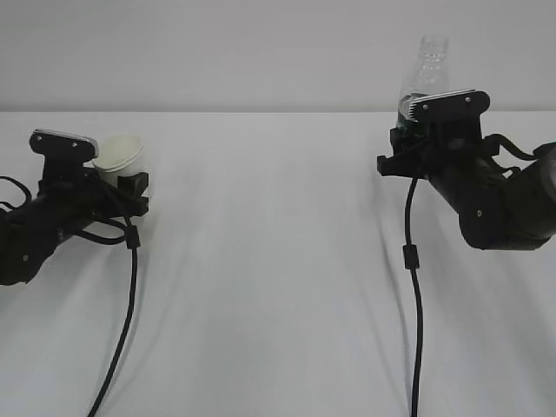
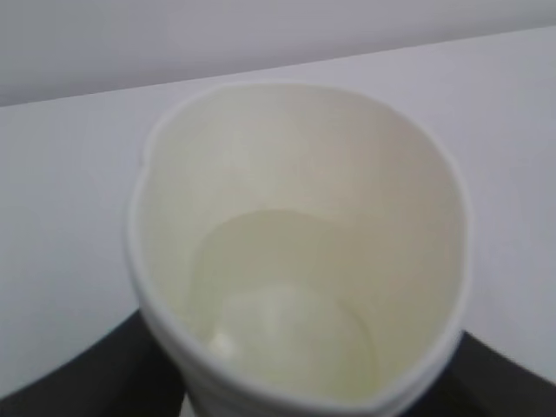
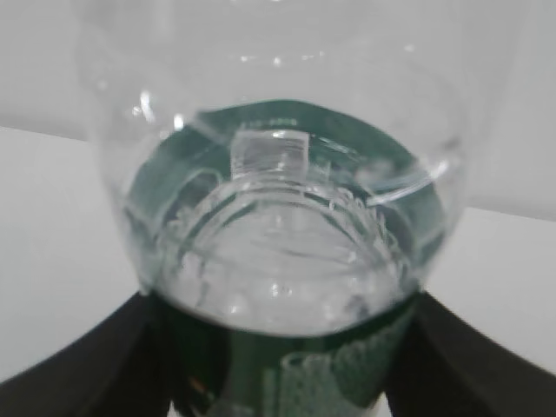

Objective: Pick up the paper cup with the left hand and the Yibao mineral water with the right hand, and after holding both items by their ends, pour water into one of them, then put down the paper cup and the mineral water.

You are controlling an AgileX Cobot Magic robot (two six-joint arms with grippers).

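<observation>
Both items grasped, both arms low over the white tabletop (image 1: 278,261).

Left hand (image 1: 61,213) at far left of the exterior view. Left claw (image 1: 122,187) clenched on the paper cup (image 1: 118,159) — cup tilted, mouth toward the camera and slightly up. Left wrist view: rim of the paper cup (image 2: 295,243) squeezed a little out of round, dark claw parts pressing at both lower corners. Inside pale cream; a faint curved line low on the wall could be a shallow pool of water, could equally be the base seam. Cannot tell which.

Right hand (image 1: 418,137) at right. Right claw (image 1: 417,139) clenched on the Yibao mineral water (image 1: 426,78) at the green label band, neck upright, no cap seen. Right wrist view: Yibao mineral water (image 3: 278,234) fills the frame, claw parts dark on either side of the label; clear liquid appears to sit in the lower body.

Cup and bottle well apart — no pouring pose.

Judged progress: pick-up of both items done. Whether the pour is done or pending not settled from these views. Left in any case: release of cup and bottle onto the tabletop.
</observation>
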